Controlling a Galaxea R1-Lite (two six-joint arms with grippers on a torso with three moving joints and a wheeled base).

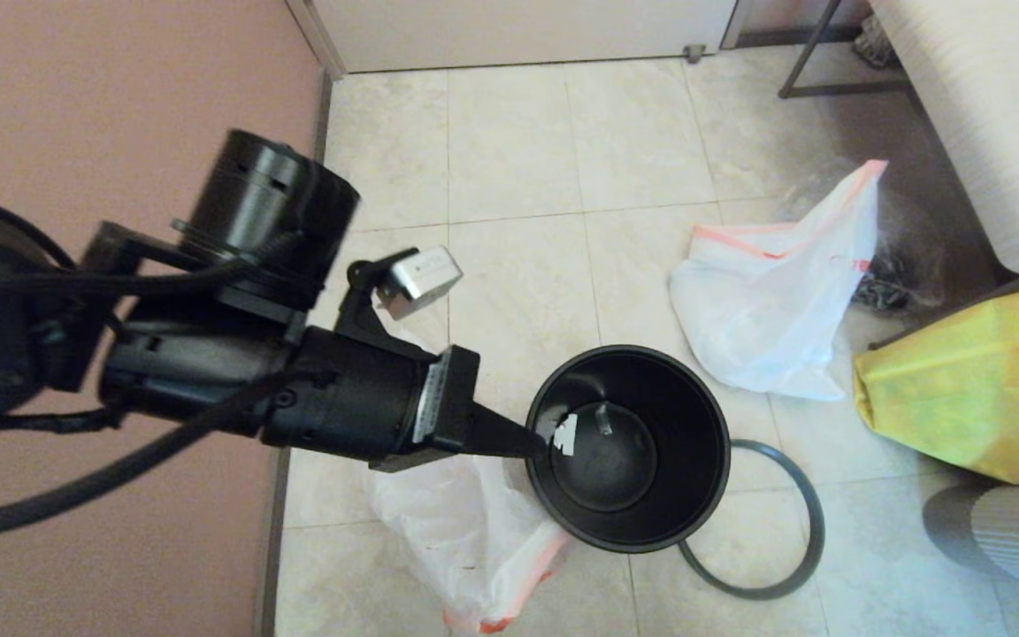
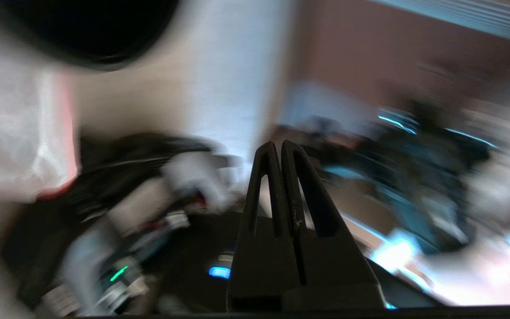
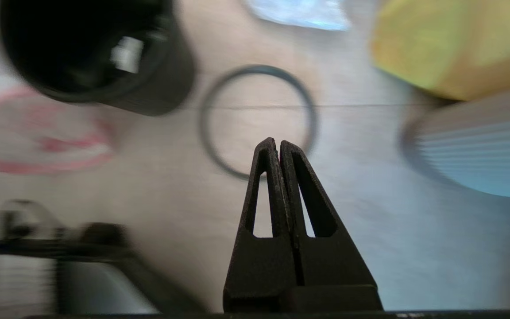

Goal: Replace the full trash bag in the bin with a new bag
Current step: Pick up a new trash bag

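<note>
The black bin (image 1: 629, 447) stands on the floor with no bag in it and only a white scrap on its inner wall. Its grey ring (image 1: 753, 522) lies flat on the tiles to its right. The full trash bag (image 1: 770, 296), white with a pink-orange band, sits beyond the bin at the right. The new bag (image 1: 474, 540) lies crumpled left of the bin, partly under my left arm. My left gripper (image 1: 543, 442) is shut and empty, its tip at the bin's left rim. My right gripper (image 3: 277, 142) is shut and empty above the floor near the ring (image 3: 257, 119); the head view does not show it.
A large yellow bag (image 1: 969, 389) lies at the right, beside a ribbed pale object (image 1: 1005, 531). A clear bag with dark contents (image 1: 903, 261) sits behind the full bag. A pink wall (image 1: 111, 80) runs along the left, and a table leg frame (image 1: 828, 71) stands at the back.
</note>
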